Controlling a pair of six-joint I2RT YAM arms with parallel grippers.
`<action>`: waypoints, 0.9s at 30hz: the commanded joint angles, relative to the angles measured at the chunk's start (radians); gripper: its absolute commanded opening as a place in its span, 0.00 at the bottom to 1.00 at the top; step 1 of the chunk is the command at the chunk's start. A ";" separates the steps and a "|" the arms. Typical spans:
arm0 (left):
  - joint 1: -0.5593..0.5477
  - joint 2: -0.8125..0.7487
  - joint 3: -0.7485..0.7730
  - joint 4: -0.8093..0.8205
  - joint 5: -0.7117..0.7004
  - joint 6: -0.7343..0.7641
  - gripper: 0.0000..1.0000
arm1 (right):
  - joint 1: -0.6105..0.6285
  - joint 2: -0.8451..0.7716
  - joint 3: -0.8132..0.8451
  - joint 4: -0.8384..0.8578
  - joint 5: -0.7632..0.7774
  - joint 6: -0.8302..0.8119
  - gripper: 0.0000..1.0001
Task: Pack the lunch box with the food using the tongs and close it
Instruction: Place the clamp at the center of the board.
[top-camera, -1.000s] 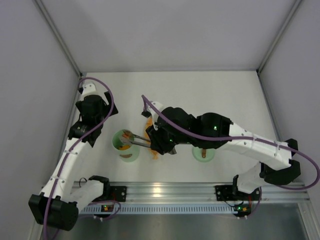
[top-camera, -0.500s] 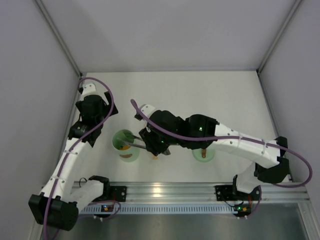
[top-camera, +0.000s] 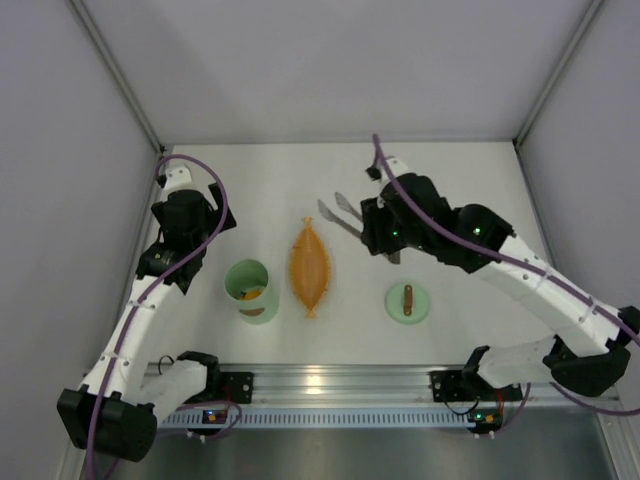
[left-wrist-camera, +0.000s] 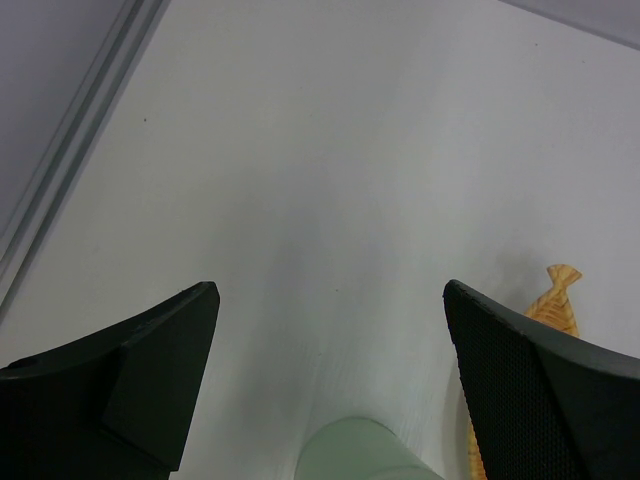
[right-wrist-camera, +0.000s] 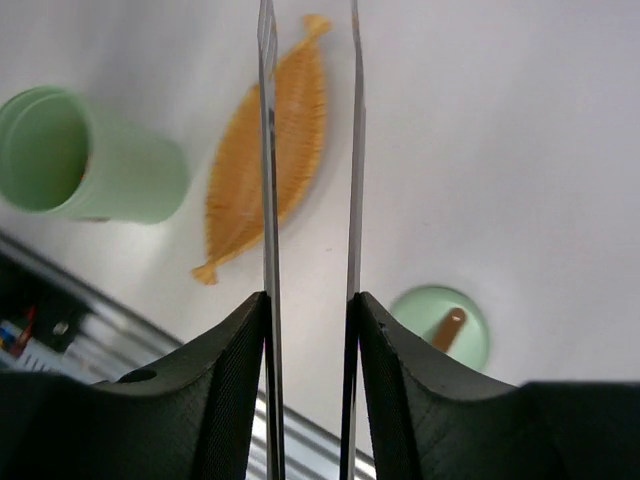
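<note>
Tongs (right-wrist-camera: 267, 180) are pulled back from lunch box (top-camera: 248, 288), clamped in right gripper (right-wrist-camera: 308, 300); left gripper (left-wrist-camera: 330, 300) apart; food (top-camera: 250, 293) packed, lid (top-camera: 408, 301) not fitted.

Top view looks straight down on the whole table (top-camera: 450, 190). Both wrist views look from closer in, sharing the orange dish (top-camera: 310, 265) and lunch box (top-camera: 247, 290).

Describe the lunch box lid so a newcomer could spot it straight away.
On the white table, look along the near edge, just ahead of the metal rail. The lid lies flat there, right of the orange leaf-shaped dish. Unlike the tall green container left of the dish, it is a flat green disc with a short brown bar handle.
</note>
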 joint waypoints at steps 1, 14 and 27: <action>0.005 -0.005 0.036 0.012 -0.003 -0.008 0.99 | -0.188 -0.127 -0.111 0.083 0.067 -0.003 0.40; 0.005 -0.008 0.038 0.014 0.008 -0.008 0.99 | -0.725 0.001 -0.468 0.563 -0.016 0.049 0.42; 0.005 -0.016 0.038 0.015 0.004 -0.005 0.99 | -0.770 0.324 -0.411 0.625 -0.058 0.062 0.59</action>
